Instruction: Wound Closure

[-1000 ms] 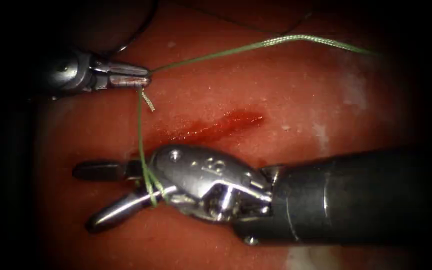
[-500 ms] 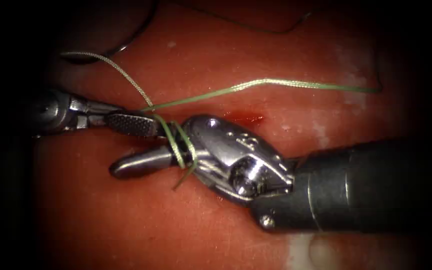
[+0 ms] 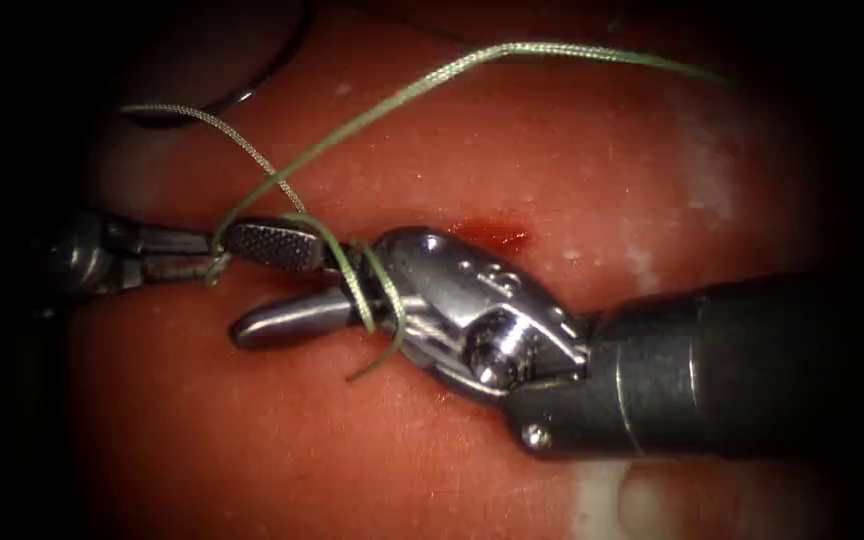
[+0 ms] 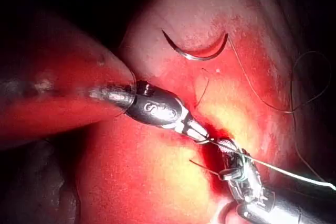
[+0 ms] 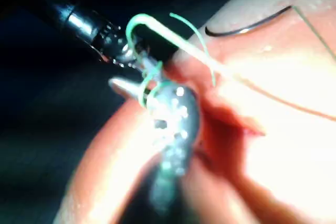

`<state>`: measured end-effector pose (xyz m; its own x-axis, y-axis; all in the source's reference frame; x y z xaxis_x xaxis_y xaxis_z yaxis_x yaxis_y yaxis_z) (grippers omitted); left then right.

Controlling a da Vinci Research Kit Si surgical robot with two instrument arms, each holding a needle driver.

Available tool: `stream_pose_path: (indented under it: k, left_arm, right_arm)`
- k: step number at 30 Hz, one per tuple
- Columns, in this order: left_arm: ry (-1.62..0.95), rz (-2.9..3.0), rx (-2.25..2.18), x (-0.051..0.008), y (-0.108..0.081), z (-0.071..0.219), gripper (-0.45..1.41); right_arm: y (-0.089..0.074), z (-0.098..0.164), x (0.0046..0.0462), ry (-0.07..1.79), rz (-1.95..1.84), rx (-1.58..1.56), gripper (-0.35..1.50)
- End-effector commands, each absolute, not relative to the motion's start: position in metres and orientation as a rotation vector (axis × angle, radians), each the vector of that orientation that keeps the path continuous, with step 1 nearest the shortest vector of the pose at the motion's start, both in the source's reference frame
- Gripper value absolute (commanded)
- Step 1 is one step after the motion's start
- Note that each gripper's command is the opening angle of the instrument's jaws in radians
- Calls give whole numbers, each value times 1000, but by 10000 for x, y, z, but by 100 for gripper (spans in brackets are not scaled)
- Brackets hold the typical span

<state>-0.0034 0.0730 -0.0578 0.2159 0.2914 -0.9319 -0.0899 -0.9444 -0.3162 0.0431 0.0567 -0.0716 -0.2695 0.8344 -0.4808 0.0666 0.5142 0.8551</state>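
Lying free on the tissue [image 4: 157,182], the needle [image 4: 197,53]; thread [image 3: 352,275] wraps the right hand [image 3: 272,285].

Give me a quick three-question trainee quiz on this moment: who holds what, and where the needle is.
1. True or false: a hand holds the needle.
2. The thread is wrapped around: A) the right hand; B) the needle; C) nothing.
3. Fill in: the left hand grips the ____.

Key
1. False: the needle lies free on the tissue.
2. A: loops sit around the open right hand, which holds nothing.
3. thread
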Motion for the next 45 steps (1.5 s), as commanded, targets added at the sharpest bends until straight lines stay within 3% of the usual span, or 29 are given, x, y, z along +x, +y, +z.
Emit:
stream_pose_path:
  k: [1, 31, 33, 37, 45]
  left_arm:
    - [-190, 1785, -2194, -40, 724, -573, -35]
    - [-146, 1923, -2191, -72, 685, -621, -35]
    - [-145, 1923, -2192, -77, 685, -621, -35]
    - [-144, 1939, -2180, -83, 686, -618, -35]
    - [-114, 1946, -2148, -66, 703, -603, -35]
  right_arm:
    - [567, -714, 438, 1691, 901, 769, 81]
    - [586, -711, 433, 1665, 1105, 588, 82]
    - [585, -711, 437, 1638, 1119, 569, 94]
    - [587, -713, 450, 1548, 1126, 510, 101]
    - [598, -710, 475, 1395, 956, 289, 99]
